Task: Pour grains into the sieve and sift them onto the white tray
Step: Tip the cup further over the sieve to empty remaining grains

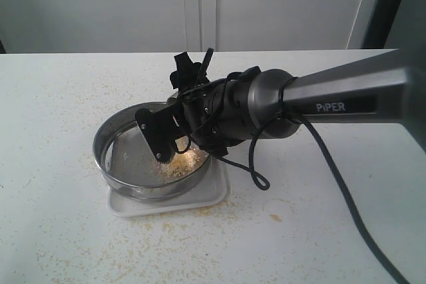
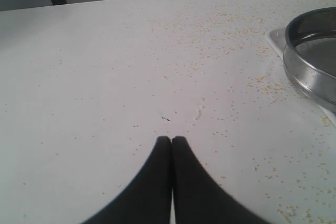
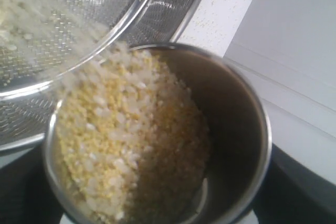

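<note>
The sieve [image 1: 126,164], a wide steel ring with grey mesh, rests on the white tray [image 1: 212,194]. My right gripper [image 1: 166,131] reaches over the sieve's right side and is shut on a small steel cup [image 3: 236,124], which is tipped toward the mesh. The cup holds a mix of yellow and pale grains [image 3: 131,140], and they spill over its lip into the sieve [image 3: 94,9]. A small heap of grains [image 1: 178,166] lies on the mesh under the gripper. My left gripper [image 2: 171,140] is shut and empty over bare table, left of the sieve [image 2: 315,61], and does not show in the exterior view.
Loose grains are scattered over the white tabletop [image 1: 60,118] around the tray and toward the front [image 1: 273,217]. The right arm's black cable [image 1: 339,184] trails across the table at the right. A pale wall stands behind the table's far edge.
</note>
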`<control>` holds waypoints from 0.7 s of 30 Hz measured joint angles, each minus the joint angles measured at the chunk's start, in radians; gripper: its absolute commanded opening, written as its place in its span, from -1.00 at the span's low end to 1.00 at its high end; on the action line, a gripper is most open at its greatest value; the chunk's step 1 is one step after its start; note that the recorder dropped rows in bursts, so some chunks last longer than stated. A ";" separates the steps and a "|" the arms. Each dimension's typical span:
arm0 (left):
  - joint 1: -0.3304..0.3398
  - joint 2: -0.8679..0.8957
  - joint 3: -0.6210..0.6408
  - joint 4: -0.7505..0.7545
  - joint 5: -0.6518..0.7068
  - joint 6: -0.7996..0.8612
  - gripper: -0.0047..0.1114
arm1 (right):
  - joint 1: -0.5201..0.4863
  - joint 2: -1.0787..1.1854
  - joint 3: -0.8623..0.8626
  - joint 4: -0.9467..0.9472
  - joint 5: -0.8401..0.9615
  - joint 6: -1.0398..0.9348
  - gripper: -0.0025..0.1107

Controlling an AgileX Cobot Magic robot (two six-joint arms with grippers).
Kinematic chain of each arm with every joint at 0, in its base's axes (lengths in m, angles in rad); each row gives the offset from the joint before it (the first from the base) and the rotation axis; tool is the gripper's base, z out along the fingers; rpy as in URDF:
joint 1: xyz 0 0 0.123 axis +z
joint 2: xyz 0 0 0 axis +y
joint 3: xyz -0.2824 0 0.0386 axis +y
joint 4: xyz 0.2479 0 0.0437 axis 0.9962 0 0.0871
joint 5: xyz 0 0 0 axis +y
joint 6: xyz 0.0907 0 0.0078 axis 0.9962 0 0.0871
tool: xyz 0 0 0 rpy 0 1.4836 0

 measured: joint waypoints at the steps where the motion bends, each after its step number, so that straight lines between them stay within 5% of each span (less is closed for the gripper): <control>1: 0.000 0.000 0.000 0.000 0.000 0.000 -0.92 | 0.000 0.000 0.000 -0.001 0.000 0.000 -0.96; 21: 0.000 0.000 0.000 0.000 0.000 0.000 -0.92 | 0.000 0.000 0.000 -0.022 0.006 -0.002 -0.96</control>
